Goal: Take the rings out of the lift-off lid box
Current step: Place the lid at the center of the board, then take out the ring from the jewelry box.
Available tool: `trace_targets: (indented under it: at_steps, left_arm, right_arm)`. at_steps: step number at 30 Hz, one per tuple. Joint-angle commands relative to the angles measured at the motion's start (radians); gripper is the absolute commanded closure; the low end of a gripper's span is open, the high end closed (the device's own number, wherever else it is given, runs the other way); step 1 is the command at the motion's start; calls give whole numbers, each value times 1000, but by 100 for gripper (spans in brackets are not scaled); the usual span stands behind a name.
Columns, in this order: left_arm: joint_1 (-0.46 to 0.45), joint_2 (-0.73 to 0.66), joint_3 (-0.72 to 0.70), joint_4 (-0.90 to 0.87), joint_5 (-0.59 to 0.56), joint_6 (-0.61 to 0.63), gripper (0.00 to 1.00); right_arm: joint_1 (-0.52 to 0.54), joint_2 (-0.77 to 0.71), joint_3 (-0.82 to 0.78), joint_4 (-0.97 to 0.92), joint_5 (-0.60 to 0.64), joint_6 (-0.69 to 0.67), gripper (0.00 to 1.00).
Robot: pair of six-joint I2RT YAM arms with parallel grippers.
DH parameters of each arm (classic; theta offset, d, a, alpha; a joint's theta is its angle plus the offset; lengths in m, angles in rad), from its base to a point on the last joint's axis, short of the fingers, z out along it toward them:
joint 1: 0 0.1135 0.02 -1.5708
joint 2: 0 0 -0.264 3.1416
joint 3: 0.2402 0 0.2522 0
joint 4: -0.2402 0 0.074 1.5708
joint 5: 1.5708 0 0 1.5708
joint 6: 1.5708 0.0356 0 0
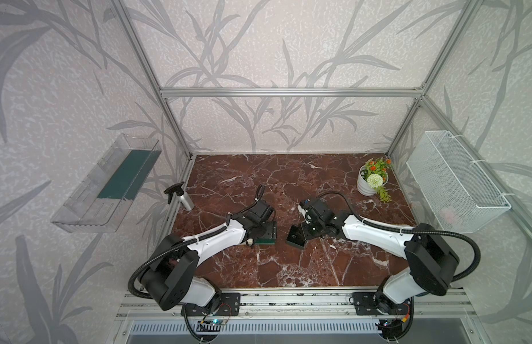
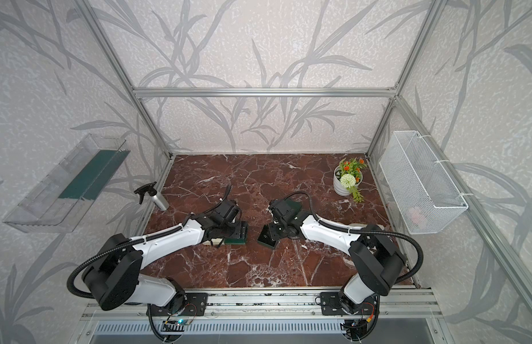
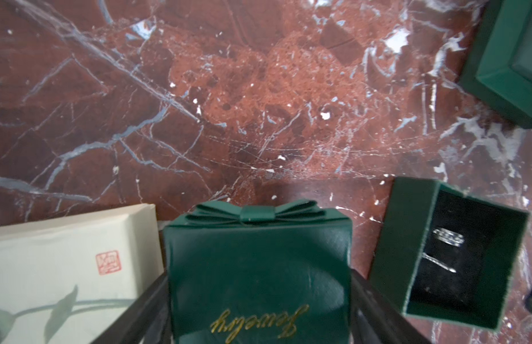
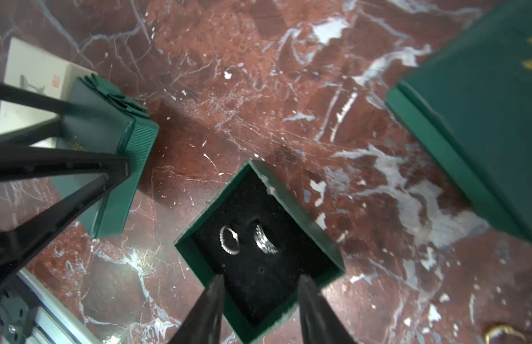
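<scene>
On the red marble table (image 1: 288, 268), the open green box (image 3: 404, 238) sat close to the middle, a little toward 6 o'clock, with its lid off and its black lining bare to the cameras. The rings (image 3: 448, 238) were inside it, 2 of them, standing in the lining side by side. There was a thin ring (image 4: 229, 244) and a wider ring (image 4: 266, 242), close together but not touching.

The right gripper (image 4: 260, 278) hung directly over this box with its fingers spread and nothing between them. The tips were above the lining near 1 wall, short of both rings.

Just beside the open box, at its 9 o'clock, stood the bow-topped green lid (image 3: 258, 253) with gold "Jewelry" lettering. The left gripper (image 3: 258, 283) straddled it, 1 finger along each side. Whether the fingers pressed the lid or stood just clear of it could not be told.

A cream box (image 3: 65, 262) with a red stamp lay just beside the lid, at its 9 o'clock. A larger green box (image 4: 482, 119) lay toward 1 o'clock of the open box, partly under the right wrist in both top views.

A spray bottle (image 1: 184, 200) stood at the table's 9 o'clock edge. A pot of flowers (image 1: 370, 181) stood toward 2 o'clock, well apart from the boxes.
</scene>
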Motion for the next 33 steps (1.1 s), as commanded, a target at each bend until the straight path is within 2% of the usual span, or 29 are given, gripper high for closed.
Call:
trace_targets:
  at_steps: [1, 3, 5, 6, 13, 25, 28, 33]
  left_arm:
    - [-5, -60, 10, -16, -16, -7, 16]
    - [-6, -80, 7, -23, -14, -12, 15]
    - [-6, -95, 2, -17, 0, -3, 5]
    - [-7, -102, -2, -11, 5, 2, 3]
    - [-8, -103, -1, -25, -1, 7, 2]
    - [-5, -111, -22, -7, 16, -20, 2]
    - [-7, -107, -23, -1, 19, -23, 2]
    - [-7, -93, -23, 4, 25, -24, 2]
  right_arm:
    - [12, 26, 47, -33, -23, -59, 62]
    - [14, 49, 64, -39, -29, -65, 63]
    - [21, 68, 77, -44, -25, -68, 63]
    - [24, 77, 84, -50, -17, -68, 64]
    - [56, 121, 124, -72, 5, -85, 66]
    - [70, 181, 151, -101, 72, -75, 75]
    - [70, 176, 144, -101, 108, -58, 84]
    - [68, 164, 128, -73, 113, -33, 89]
